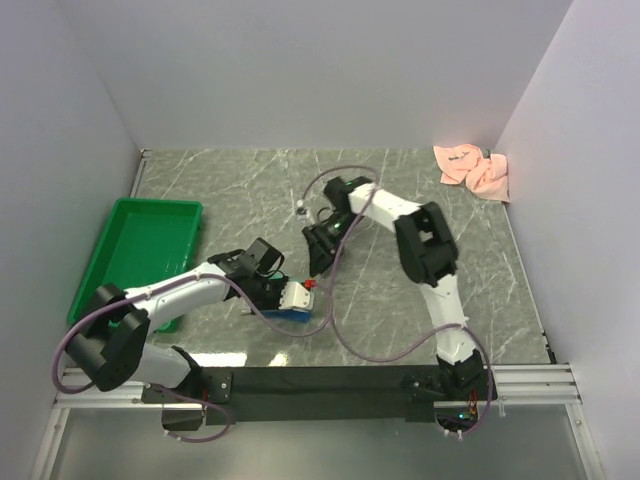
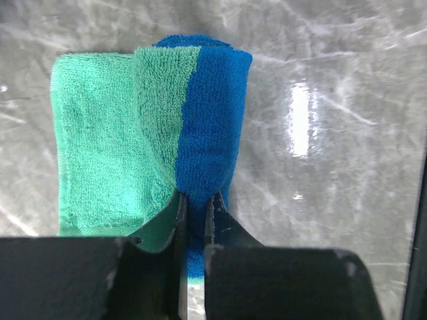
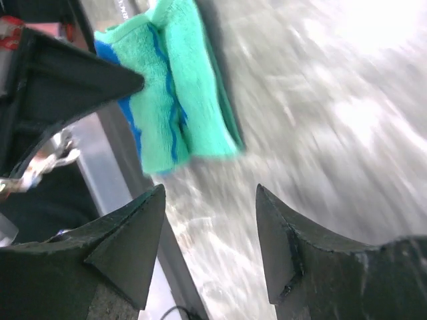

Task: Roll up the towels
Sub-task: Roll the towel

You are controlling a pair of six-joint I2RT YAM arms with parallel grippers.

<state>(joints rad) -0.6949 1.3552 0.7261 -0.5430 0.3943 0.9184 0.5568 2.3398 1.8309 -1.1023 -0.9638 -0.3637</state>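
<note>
The left end effector (image 2: 195,212) was closed almost completely, its two fingers pinching a raised blue fold of the teal and blue towel (image 2: 120,133), with the cloth squeezed thin between them. That towel lay folded in layers on the surface (image 1: 250,190), a little left of the middle and closer to the near edge than the far one. Its teal part lay flat and the blue band ran along one side. The right end effector (image 3: 210,200) hung just beyond the towel on the far side, angled down toward it. Its fingers (image 3: 127,240) stood well apart, with nothing between them but bare surface, and they touched neither the cloth nor the other arm. Its own camera view was blurred, though the towel's stacked edges showed ahead of the open fingers. The pink towel (image 1: 472,168) sat crumpled in the far right corner, well apart from both arms. A green tray (image 1: 150,240) rested against the left edge, beside the left arm's elbow. The surface was grey and marbled with pale veins, with a bright glare patch near the pinched towel. Plain pale walls (image 1: 300,70) closed it in at the left, far and right edges.
</note>
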